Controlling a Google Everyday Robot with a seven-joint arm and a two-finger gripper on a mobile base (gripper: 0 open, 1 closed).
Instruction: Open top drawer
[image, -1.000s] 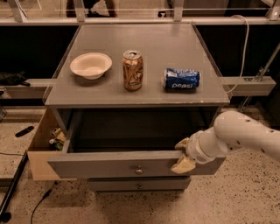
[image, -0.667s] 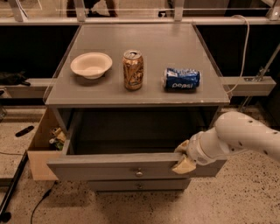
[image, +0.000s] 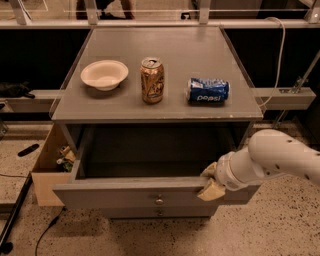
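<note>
We log the two-finger gripper (image: 209, 181) at lower right of centre, on the right part of the front panel of the grey-painted wooden top drawer (image: 125, 194). Its tan fingers (image: 211, 191) are closed narrow over the panel's upper edge, one on the outer face and the other over the rim on the inner side. So the gripper is holding the drawer front.

The white, rounded robot arm (image: 272, 157) runs from the gripper to the right edge of the frame.

The top drawer stands pulled out from the grey cabinet, in the lower middle of the frame. Its deep grey box is open to view. A small round metal knob (image: 159, 201) sits at the centre of its front. Just below it shows the knob of a lower drawer (image: 160, 212).

On the flat grey cabinet top (image: 150, 45), mid-frame:
- a shallow cream bowl (image: 104, 74), left
- an upright gold-brown drink can (image: 152, 80), centre
- a blue soda can lying on its side (image: 208, 90), right

These three stand apart from one another.

At lower left, beside the cabinet, is an open brown cardboard box (image: 46, 165) on the speckled floor (image: 280, 225).
</note>
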